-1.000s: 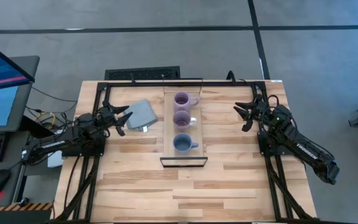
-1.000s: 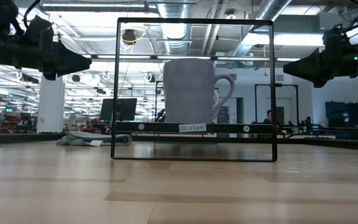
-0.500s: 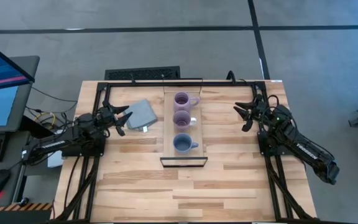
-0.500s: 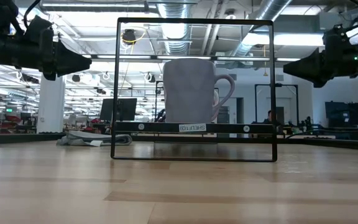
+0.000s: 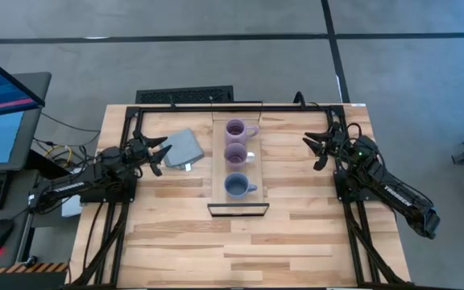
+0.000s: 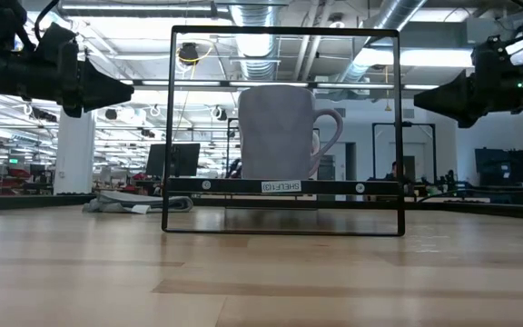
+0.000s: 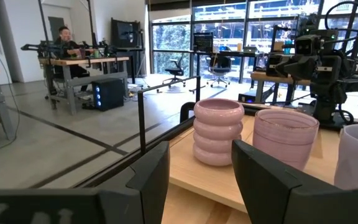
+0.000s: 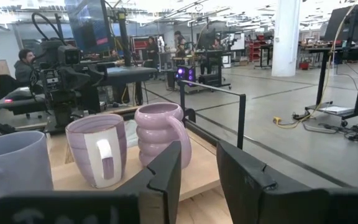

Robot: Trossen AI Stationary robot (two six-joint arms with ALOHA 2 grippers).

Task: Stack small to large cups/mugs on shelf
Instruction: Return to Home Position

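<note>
on the shelf (image 5: 220, 169), three mugs (image 5: 236, 153) stand in a row.

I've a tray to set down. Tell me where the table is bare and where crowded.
Bare: the table in front of the shelf, and the patch between shelf and right gripper. Crowded: between shelf and left gripper, where the grey cloth lies.

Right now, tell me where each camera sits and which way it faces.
High: overhead, straight down; left hand and right hand flank the shelf.
Low: tabletop height, facing mugs end-on; arms in upper corners.
Left wrist: on left arm, facing mugs; own fingers below.
Right wrist: opposite side, same.
Wrist views share the ribbed mug.
</note>
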